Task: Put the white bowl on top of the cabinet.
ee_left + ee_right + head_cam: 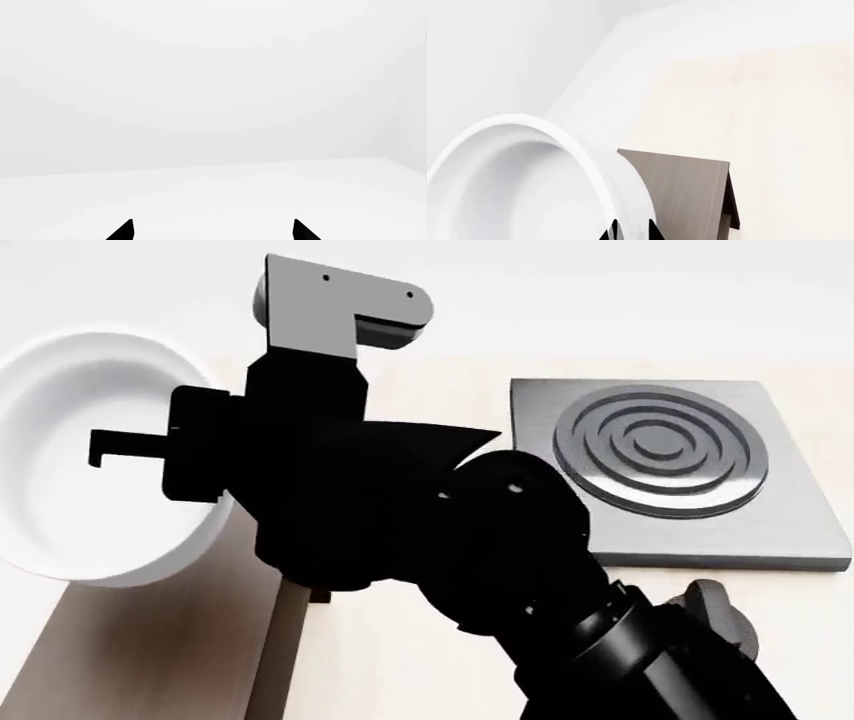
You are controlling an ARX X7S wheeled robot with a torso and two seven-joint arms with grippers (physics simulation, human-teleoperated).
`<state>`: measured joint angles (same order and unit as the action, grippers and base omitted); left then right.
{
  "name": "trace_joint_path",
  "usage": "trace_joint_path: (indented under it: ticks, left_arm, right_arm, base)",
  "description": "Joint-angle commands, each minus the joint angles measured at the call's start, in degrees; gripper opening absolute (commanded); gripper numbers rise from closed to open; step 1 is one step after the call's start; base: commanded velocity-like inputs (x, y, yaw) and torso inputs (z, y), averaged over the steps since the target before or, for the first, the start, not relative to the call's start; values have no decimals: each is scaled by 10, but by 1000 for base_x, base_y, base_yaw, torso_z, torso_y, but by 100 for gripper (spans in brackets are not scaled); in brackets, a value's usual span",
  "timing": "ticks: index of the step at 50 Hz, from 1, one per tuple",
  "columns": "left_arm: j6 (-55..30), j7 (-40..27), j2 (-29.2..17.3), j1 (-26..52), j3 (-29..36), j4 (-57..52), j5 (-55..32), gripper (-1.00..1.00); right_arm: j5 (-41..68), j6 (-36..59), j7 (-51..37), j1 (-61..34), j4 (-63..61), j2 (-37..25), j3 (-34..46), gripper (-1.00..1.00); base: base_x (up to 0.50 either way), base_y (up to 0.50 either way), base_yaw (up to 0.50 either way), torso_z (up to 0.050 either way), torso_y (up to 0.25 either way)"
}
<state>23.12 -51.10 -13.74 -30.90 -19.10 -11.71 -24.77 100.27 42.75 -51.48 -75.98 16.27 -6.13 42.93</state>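
We carry the white bowl [514,185] above the cabinet [684,195], the right tool [630,231] pinching its thick rim, fingertips nearly together. In the head view the bowl [94,455] hangs tilted at the left, hiding the far part of the cabinet's top; the stove plate [667,470] sits well apart on the pale surface [454,370]. The left tool [212,231] stands spread and idle. We judge the step needs levelling the bowl over the flat top before lowering.
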Motion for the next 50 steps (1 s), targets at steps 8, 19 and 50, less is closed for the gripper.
trace_joint_path:
  ticks: [8,19,50]
  left_arm:
    - [1,-1,0,-2,0,-2,0,100]
    - [-1,-2,0,-1,1,-3,1,100]
    - [1,-2,-1,-1,1,-2,0,100]
  right_arm:
    - [2,-16,-14,12,-29,-6,-13,-100]
    - [4,-22,-15,16,-33,-13,-12,-100]
    - [34,-28,-49,41,-100,-36,-15,-100]
  base:
    - [0,0,0,0,0]
    - [0,0,0,1,1]
    - [0,0,0,0,1]
